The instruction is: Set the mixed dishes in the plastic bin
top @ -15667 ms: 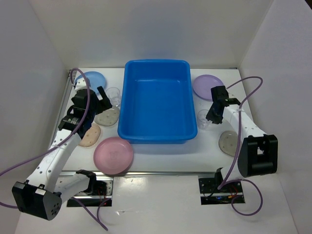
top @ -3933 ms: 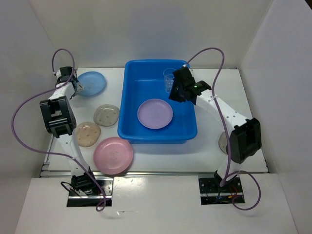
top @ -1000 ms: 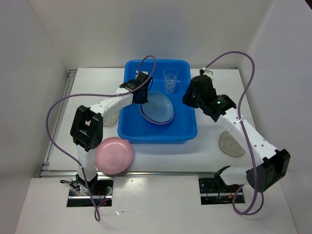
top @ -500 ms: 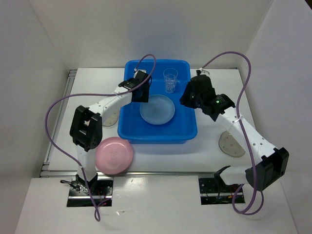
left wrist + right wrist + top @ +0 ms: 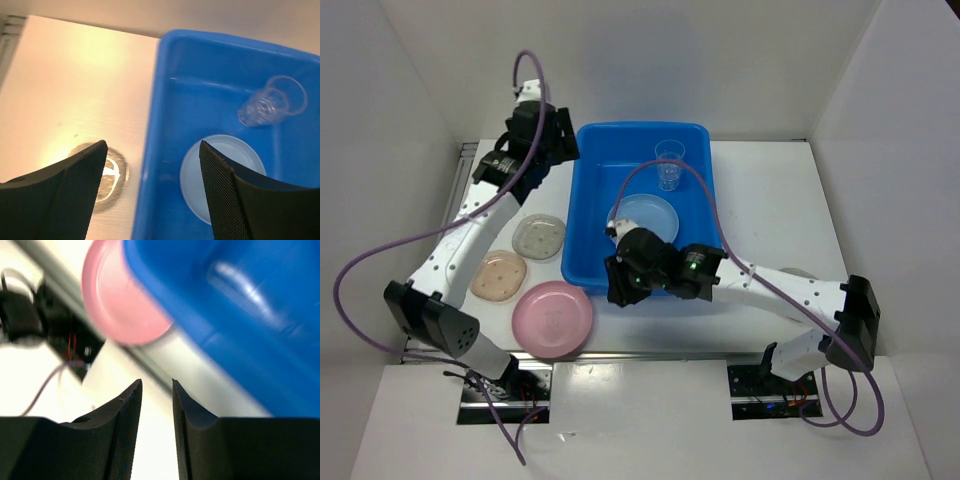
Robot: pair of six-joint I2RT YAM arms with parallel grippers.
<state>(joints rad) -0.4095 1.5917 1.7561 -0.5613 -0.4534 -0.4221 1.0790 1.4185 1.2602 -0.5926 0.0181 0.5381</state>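
Top external: pink plate [image 5: 553, 318] on table, lower left of frame, just beside blue bin [image 5: 605, 175] near corner. Right gripper [image 5: 618, 282] nearer; plate lies down-left of its fingers, gap narrow, empty. Left gripper [image 5: 552, 135] upper left, wide, empty, well apart.

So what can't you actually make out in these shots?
- Top view: the right arm covers nearly all of a plate on the right; its pattern is unclear.
- Left wrist view: a finger hides part of the speckled plate.
- Right wrist view: motion blur smears the pink plate and blue bin; the top edge cuts both off.
- Anything beneath the light blue plate is hidden.
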